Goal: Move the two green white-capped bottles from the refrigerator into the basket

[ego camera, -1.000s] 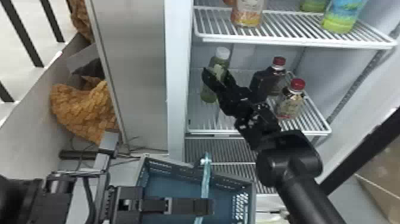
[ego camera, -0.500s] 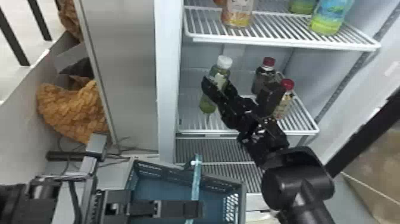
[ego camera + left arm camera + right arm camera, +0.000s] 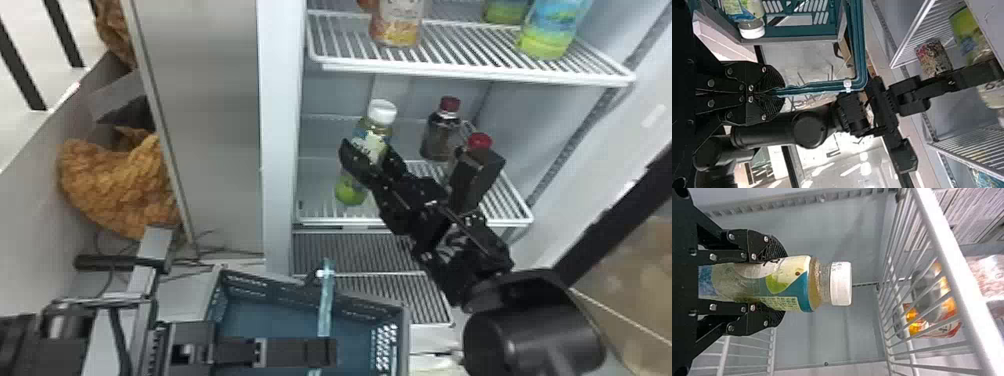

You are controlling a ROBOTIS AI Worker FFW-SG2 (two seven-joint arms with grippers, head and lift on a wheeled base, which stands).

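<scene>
In the head view my right gripper [image 3: 369,152] is shut on a green white-capped bottle [image 3: 382,112] over the front of the middle fridge shelf. The right wrist view has this bottle [image 3: 791,284] between both fingers of the right gripper [image 3: 781,284], its cap beyond the fingertips. My left gripper [image 3: 325,352] is at the basket [image 3: 406,327]; in the left wrist view the left gripper [image 3: 777,92] is shut on the teal basket handle [image 3: 811,87]. Another white-capped bottle [image 3: 751,29] lies inside the basket in that view.
Two red-capped bottles, one dark [image 3: 440,135] and one partly behind the right gripper, stand on the middle shelf [image 3: 330,221]. Several drinks, including an orange one [image 3: 397,30], are on the upper shelf [image 3: 475,75]. The fridge's left wall edge [image 3: 280,150] is beside the held bottle.
The right gripper has closed around the bottle and drawn it toward the shelf's front edge. The head view has shifted slightly; the left gripper has stayed at the basket.
</scene>
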